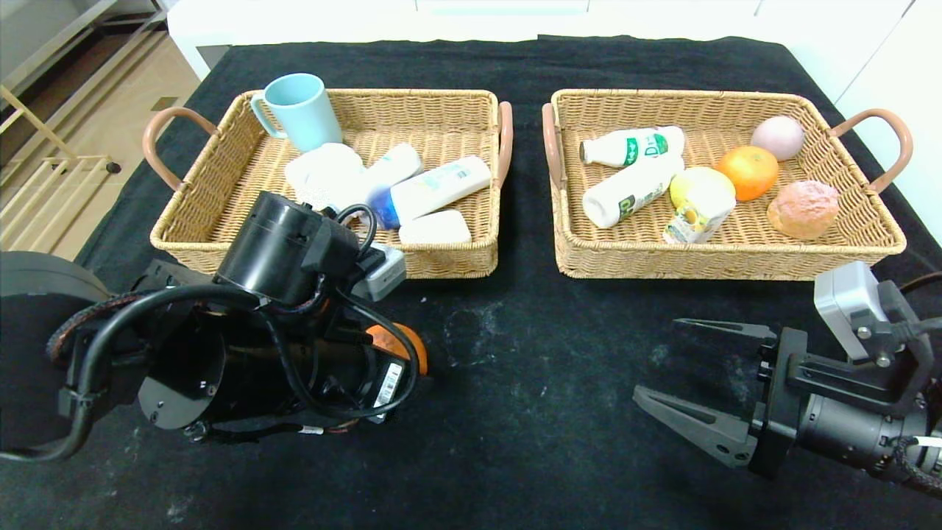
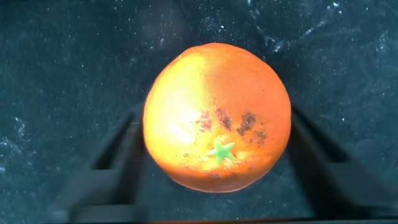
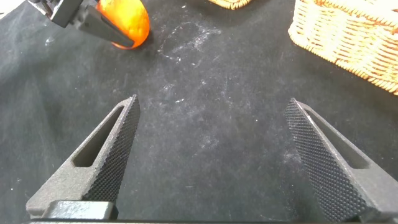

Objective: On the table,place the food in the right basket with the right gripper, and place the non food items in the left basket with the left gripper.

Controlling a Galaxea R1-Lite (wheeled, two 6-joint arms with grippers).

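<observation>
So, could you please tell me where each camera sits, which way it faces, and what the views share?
Head view: looks forward and down at the table, the left basket and the right basket; both arms show.
Left wrist view: looks down past the left gripper onto an orange.
Right wrist view: looks across the cloth between the right gripper fingers.
Shared: all three show that orange.

A round orange fruit (image 2: 217, 118) with a green star mark sits on the black-clothed table (image 1: 515, 383) before the left tan wicker basket (image 1: 368, 96), where a blue-capped white tube bottle (image 1: 438, 188) lies flat, while the right tan wicker basket (image 1: 684, 97) holds two toppled green-labelled white milk bottles (image 1: 631, 147), a yellow lemon (image 1: 695, 184), a second orange (image 1: 748, 171) and a tipped yellow-white juice carton (image 1: 695, 217).
</observation>
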